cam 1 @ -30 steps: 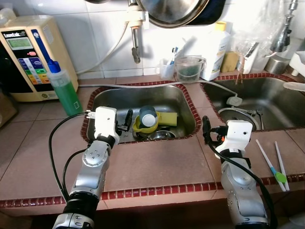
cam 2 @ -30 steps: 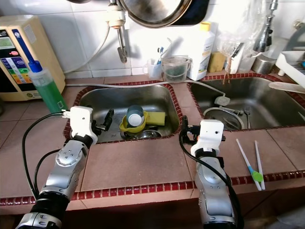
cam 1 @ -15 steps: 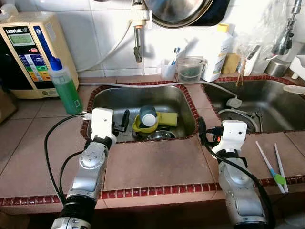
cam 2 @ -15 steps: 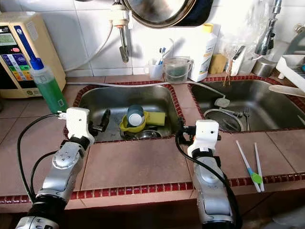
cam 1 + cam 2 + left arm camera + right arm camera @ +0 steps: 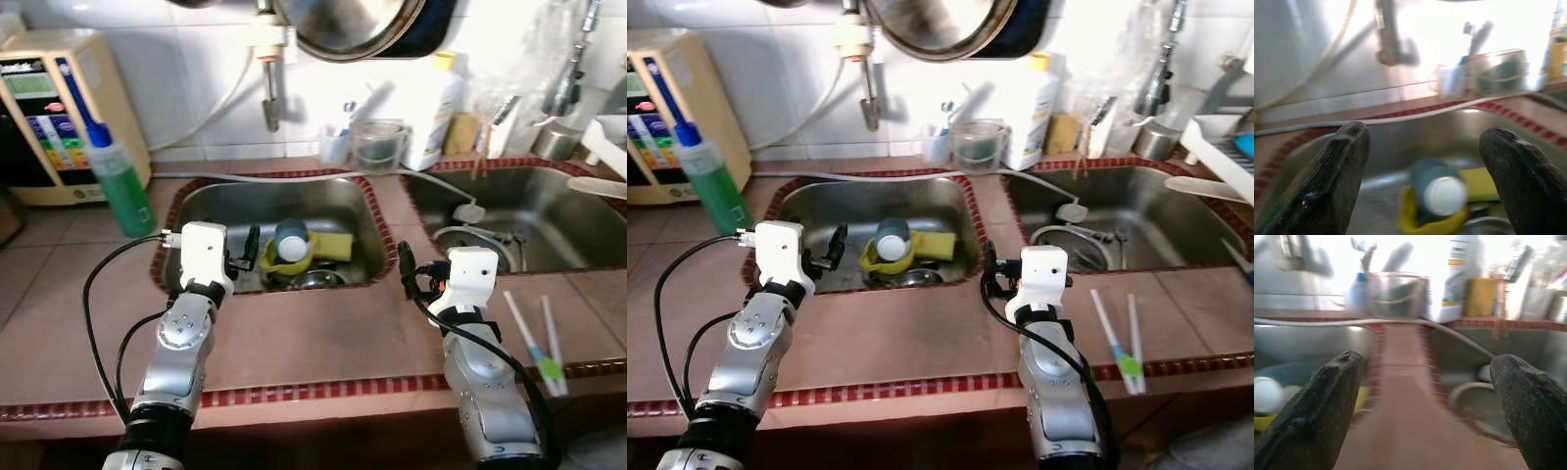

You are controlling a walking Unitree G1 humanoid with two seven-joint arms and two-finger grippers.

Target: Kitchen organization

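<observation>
The robot stands at a tiled counter (image 5: 304, 328) with two steel sinks set into it. The left gripper (image 5: 248, 250) is held over the near left rim of the left sink (image 5: 211, 201), its two black fingers (image 5: 1332, 181) spread wide apart with nothing between them; in the left wrist view they frame the sink's contents. In that sink lies a blue cup (image 5: 291, 238) on its side, white base toward the robot, resting in a yellow bowl (image 5: 277, 261), with a yellow sponge (image 5: 336, 246) just beside it. The right gripper (image 5: 405, 266) hovers over the tiled strip between the two sinks, its fingers (image 5: 1317, 416) likewise wide open and empty. The right sink (image 5: 549, 201) holds a round strainer (image 5: 475, 244). A green soap bottle (image 5: 120, 186) stands on the counter left of the left sink, in front of a beige water appliance (image 5: 49, 113). Two chopstick-like utensils (image 5: 537, 328) lie on the counter near the right arm. A clear measuring jug (image 5: 380, 145) and a white bottle (image 5: 436, 113) stand against the wall behind the sinks.
</observation>
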